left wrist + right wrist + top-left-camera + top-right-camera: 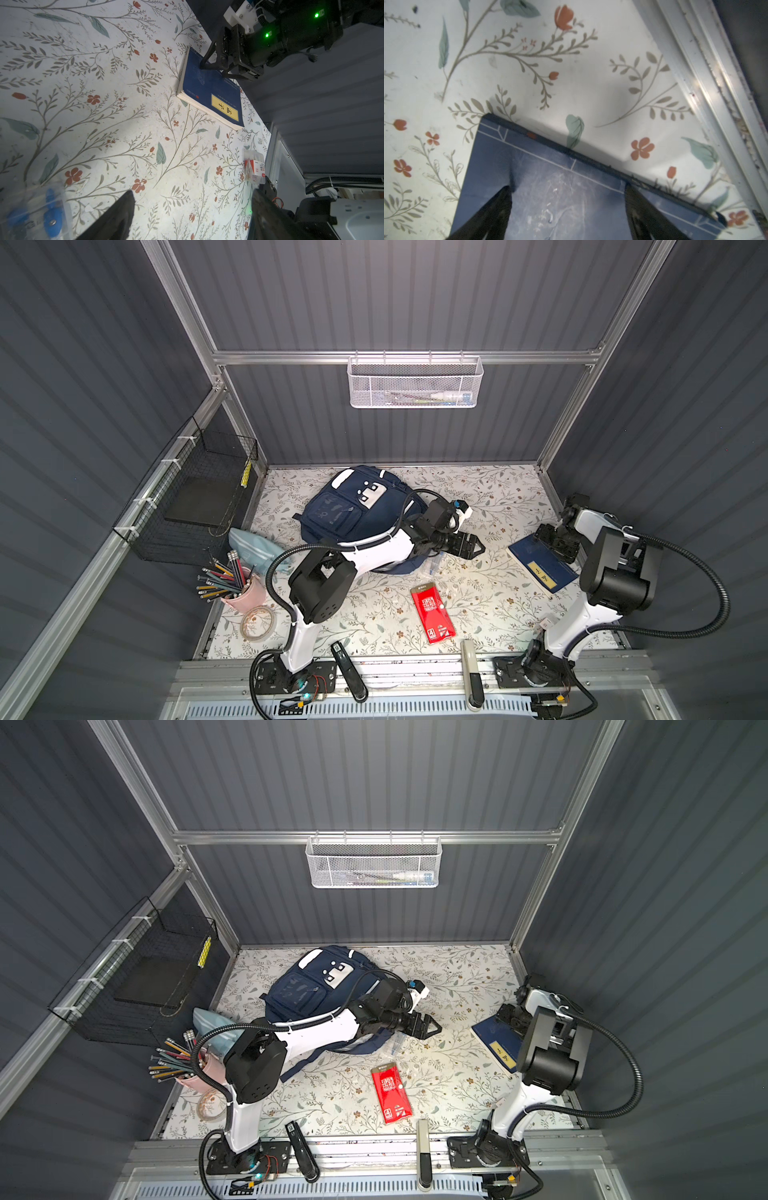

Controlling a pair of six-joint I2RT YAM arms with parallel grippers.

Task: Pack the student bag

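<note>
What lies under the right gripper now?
A blue book with a yellow label lies flat on the floral table, beneath the open right gripper. What the book covers cannot be seen.

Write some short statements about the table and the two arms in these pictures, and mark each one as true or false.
1. The right gripper is over the blue book, fingers apart. True.
2. The left gripper holds the red packet. False: it is open and empty; the packet lies on the table.
3. The pencils stand in the pink cup. True.
4. The blue book is inside the student bag. False: it lies on the table, apart from the bag.
</note>
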